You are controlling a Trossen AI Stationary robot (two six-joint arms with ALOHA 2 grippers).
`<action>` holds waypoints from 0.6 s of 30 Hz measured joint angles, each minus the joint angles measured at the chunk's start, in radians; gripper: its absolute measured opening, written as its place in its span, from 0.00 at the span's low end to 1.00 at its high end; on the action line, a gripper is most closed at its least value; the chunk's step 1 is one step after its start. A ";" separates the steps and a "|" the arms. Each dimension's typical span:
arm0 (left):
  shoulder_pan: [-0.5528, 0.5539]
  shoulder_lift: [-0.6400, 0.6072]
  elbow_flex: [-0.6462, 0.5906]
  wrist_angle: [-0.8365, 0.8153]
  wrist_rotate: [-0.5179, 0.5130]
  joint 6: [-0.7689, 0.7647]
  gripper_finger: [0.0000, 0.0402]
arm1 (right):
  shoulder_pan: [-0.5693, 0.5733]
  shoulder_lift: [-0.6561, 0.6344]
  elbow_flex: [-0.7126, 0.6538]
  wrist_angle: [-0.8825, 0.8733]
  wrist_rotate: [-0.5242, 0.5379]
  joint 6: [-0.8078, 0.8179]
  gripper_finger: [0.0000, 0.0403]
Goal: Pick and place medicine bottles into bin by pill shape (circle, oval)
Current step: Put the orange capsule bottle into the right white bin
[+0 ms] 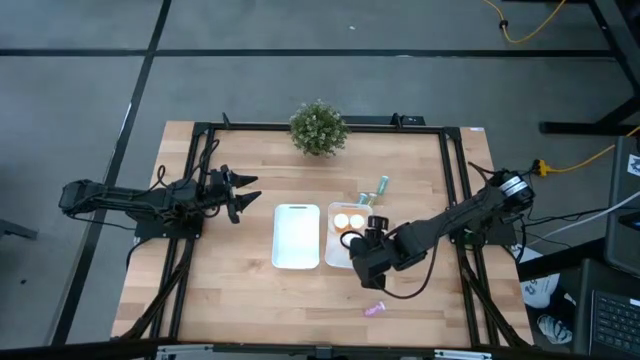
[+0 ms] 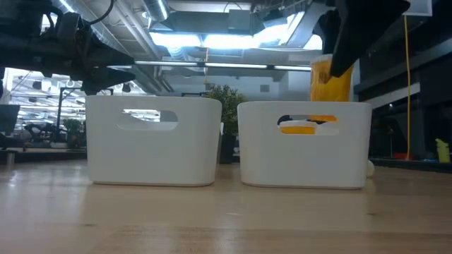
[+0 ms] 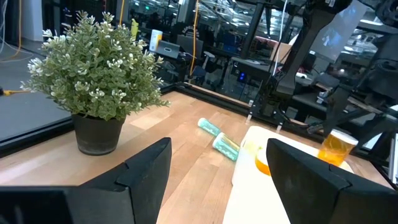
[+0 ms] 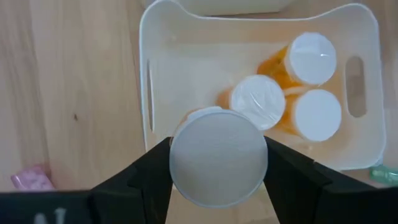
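1. The right gripper hangs over the right bin, its fingers clamped on the white cap of an orange medicine bottle.
2. That bottle hangs above the bin's rim, upright.
3. Three orange bottles lie inside this bin, touching one another.
4. The left bin stands just beside it.
5. Two teal bottles lie on the table near the plant; a pink bottle lies apart.
6. The left gripper waits at the table's left side, fingers spread wide.

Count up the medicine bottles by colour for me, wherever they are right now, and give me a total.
Orange bottles with white caps: 4, namely 3 in the right bin at, and 1 held above it in the right claw at
Teal-green bottles: 2 on the table
Pink bottle: 1 on the table
Total: 7
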 joint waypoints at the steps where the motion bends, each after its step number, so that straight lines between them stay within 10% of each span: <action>1: 0.000 0.000 0.000 0.000 0.000 0.000 0.64 | 0.000 0.002 0.000 0.000 -0.001 0.000 0.53; 18: 0.000 0.000 0.000 0.000 0.000 0.000 0.64 | -0.068 0.113 0.000 0.066 -0.074 -0.056 0.53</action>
